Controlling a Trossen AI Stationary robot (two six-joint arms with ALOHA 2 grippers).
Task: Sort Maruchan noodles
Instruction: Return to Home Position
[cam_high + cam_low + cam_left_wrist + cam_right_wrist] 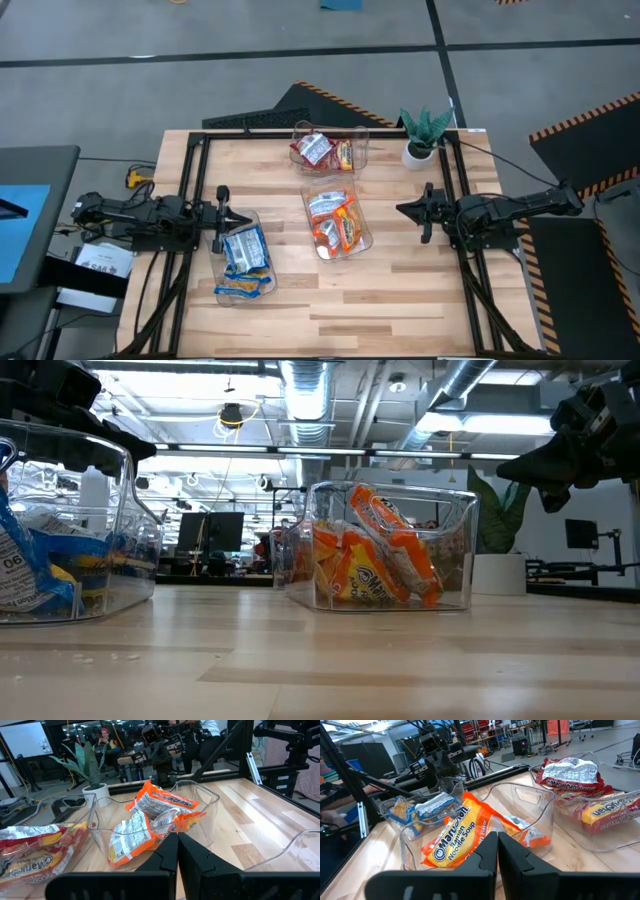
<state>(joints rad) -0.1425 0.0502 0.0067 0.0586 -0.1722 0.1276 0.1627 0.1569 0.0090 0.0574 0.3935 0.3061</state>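
Both arms sit at the edges of the light wooden tabletop [400,300]. Left gripper [177,838] is at the left edge, just beside the clear plastic left bin [272,286], fingers pressed together, holding nothing. Right gripper [497,837] is at the right edge, apart from the bins, also closed and empty. Blue-and-white crinkly Maruchan noodle packets [245,250] lie in the left bin. Orange-yellow packets [340,228] are piled in the clear middle bin [366,240]. Red-and-white packets [316,148] are in the clear far bin [362,140], near a green potted plant [420,135] at far right.
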